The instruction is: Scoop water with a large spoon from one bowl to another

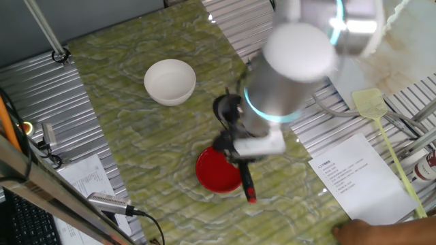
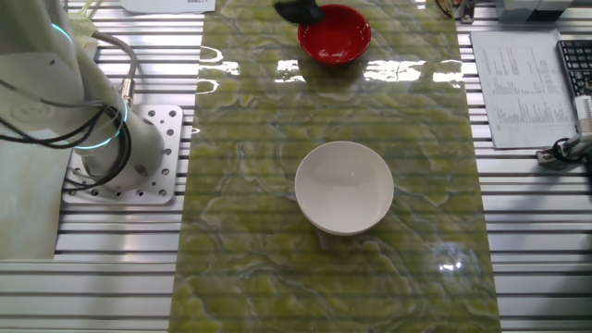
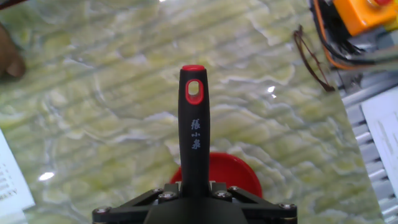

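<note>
The black ladle's handle (image 3: 193, 130) runs up the hand view to its red tip (image 3: 193, 68). My gripper (image 3: 193, 190) is shut on the handle's lower part. In one fixed view the gripper (image 1: 235, 145) hangs above the red bowl (image 1: 216, 170). There the round scoop (image 1: 227, 107) is held up between the red bowl and the white bowl (image 1: 170, 80). The red tip (image 1: 251, 197) points past the red bowl. In the other fixed view the scoop (image 2: 298, 11) is by the left rim of the red bowl (image 2: 334, 33). The white bowl (image 2: 344, 187) stands mid-table. Any water cannot be made out.
A yellow fly swatter (image 1: 371, 102) and a printed sheet (image 1: 354, 173) lie to the right. A person's hand (image 1: 361, 235) shows at the bottom right. The robot base (image 2: 120, 153) stands beside the mat. An orange box with cables (image 3: 367, 12) sits near the mat's edge.
</note>
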Controlling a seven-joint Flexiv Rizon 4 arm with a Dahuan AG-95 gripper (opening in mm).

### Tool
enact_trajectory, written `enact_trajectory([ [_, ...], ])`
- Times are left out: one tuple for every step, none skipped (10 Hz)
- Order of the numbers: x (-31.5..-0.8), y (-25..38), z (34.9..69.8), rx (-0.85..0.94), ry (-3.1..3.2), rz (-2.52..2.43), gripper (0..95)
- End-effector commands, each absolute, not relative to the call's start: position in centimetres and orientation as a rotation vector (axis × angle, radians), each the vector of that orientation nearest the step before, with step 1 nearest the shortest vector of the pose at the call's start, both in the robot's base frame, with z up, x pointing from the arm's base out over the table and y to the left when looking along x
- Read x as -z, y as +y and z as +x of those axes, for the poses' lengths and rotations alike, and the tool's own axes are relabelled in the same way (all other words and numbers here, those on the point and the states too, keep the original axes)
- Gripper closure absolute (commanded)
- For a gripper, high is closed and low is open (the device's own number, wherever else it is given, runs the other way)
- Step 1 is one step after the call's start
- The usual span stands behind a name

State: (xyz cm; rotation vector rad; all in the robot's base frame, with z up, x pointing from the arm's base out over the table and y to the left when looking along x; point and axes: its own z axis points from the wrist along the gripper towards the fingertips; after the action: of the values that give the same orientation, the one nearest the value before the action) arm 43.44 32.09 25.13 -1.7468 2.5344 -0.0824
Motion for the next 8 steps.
enact_trajectory([
  [-25.0, 31.3, 44.6, 0.082, 2.55, -1.737, 95.0],
  [-24.8, 30.4, 45.3, 0.082, 2.549, -1.737, 95.0],
  [-24.7, 29.6, 45.9, 0.074, 2.532, -1.755, 95.0],
  [-24.5, 29.0, 46.4, 0.061, 2.521, -1.76, 95.0],
  [-24.4, 28.7, 46.6, 0.052, 2.517, -1.762, 95.0],
  [-24.4, 28.7, 46.6, 0.01, 2.55, -1.721, 95.0],
  [-24.4, 28.7, 46.6, -0.034, 2.59, -1.646, 95.0],
  [-24.4, 28.7, 46.6, -0.042, 2.644, -1.556, 95.0],
])
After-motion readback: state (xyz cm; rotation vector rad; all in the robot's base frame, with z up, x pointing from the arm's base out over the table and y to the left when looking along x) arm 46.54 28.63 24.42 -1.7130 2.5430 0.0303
